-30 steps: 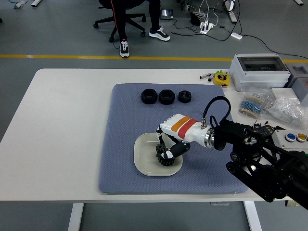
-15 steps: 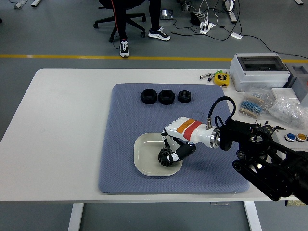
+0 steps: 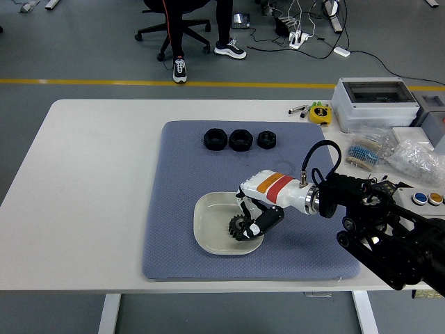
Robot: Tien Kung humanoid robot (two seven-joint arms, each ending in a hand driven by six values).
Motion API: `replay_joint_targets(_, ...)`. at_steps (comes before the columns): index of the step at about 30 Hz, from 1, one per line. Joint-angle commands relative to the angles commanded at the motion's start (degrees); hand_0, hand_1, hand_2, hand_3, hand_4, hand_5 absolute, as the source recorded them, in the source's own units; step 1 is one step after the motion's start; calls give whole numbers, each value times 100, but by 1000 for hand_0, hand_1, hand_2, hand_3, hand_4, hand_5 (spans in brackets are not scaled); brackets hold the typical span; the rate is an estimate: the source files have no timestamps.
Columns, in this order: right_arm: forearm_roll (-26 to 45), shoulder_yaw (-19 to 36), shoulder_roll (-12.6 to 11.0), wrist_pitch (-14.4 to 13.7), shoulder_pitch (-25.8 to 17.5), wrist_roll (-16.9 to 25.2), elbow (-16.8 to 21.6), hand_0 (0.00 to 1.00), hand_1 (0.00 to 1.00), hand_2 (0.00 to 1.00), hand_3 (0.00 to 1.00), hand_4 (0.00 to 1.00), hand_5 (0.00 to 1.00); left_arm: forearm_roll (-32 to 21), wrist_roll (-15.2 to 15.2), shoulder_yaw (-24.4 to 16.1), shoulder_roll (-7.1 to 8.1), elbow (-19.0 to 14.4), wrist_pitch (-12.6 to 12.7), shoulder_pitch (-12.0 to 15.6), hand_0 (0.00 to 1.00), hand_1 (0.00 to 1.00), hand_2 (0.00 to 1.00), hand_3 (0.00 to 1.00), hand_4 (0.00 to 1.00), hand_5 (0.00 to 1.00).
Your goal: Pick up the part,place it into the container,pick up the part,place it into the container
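Observation:
A cream square dish (image 3: 208,226) sits on the blue-grey mat (image 3: 181,181), near its front. My right hand (image 3: 249,224), white with an orange and red band, hovers over the dish's right side. Its fingers are curled around a black toothed gear (image 3: 238,225) held low inside the dish. Three black nut-like parts (image 3: 239,139) stand in a row at the back of the mat. My left arm does not appear.
To the right of the mat lie a yellow tape measure (image 3: 320,113), a grey electrical box (image 3: 375,101), bags of small parts (image 3: 389,153) and a button panel (image 3: 425,200). A person's legs and an office chair show beyond the table's far edge.
My right hand has shifted a little to the right and down with the gear, from the dish's middle toward its right side. The rest has stayed put.

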Motion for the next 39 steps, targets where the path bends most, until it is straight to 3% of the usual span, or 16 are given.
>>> replay_joint_targets(9,13,168,-81,-5,57,-4,448,8,26,132,327,998,580,69,10,-52,4,4,-14,15,706,667,660,561,639,585)
replay_joint_targets(15,54,338,-107,-242,74,-35,687,14,25,131,328,998,568,65,8,-51,7,8,-13,15,705,666,659,562,637,582)
replay_joint_targets(17,126,446,-132,-506,50,-83,711,14,25,131,328,998,568,57,7,-48,7,9,-11,15,705,666,659,562,637,582)
replay_joint_targets(18,156,500,-142,-656,29,-90,704,2,2,101,287,849,383,52,7,-46,7,9,-10,15,705,666,660,562,636,581)
replay_joint_targets(22,190,833,-204,-1322,-145,-131,646,2,2,101,287,849,383,-6,-2,-4,10,6,-7,18,705,666,660,562,636,581)
replay_joint_targets(24,141,1038,-264,-1524,-245,-171,598,2,2,64,228,813,347,-25,-8,5,8,8,-3,19,706,666,659,562,635,581)
replay_joint_targets(28,342,1421,-456,-1673,-420,-210,405,2,2,64,228,813,347,-30,-11,13,8,11,-4,14,706,666,659,562,635,581)
replay_joint_targets(30,395,1547,-546,-1660,-486,-195,337,2,8,121,257,811,347,-31,-12,13,8,12,-6,10,707,668,660,562,633,577)
replay_joint_targets(33,626,1853,-775,-1649,-703,-141,186,2,8,121,257,811,347,-69,-28,33,2,17,5,7,707,668,660,562,633,577)
replay_joint_targets(35,951,1988,-876,-1689,-848,-121,32,2,8,121,257,811,347,-95,-42,52,1,20,9,10,707,668,660,562,633,577)
replay_joint_targets(36,1178,2013,-905,-1707,-906,-117,-66,36,91,205,313,837,319,-106,-50,61,-2,23,13,15,708,673,659,561,633,578)
replay_joint_targets(39,1886,2018,-976,-1785,-1150,-216,-319,36,91,205,313,837,319,-96,-56,45,-20,31,21,21,708,673,659,561,633,578)
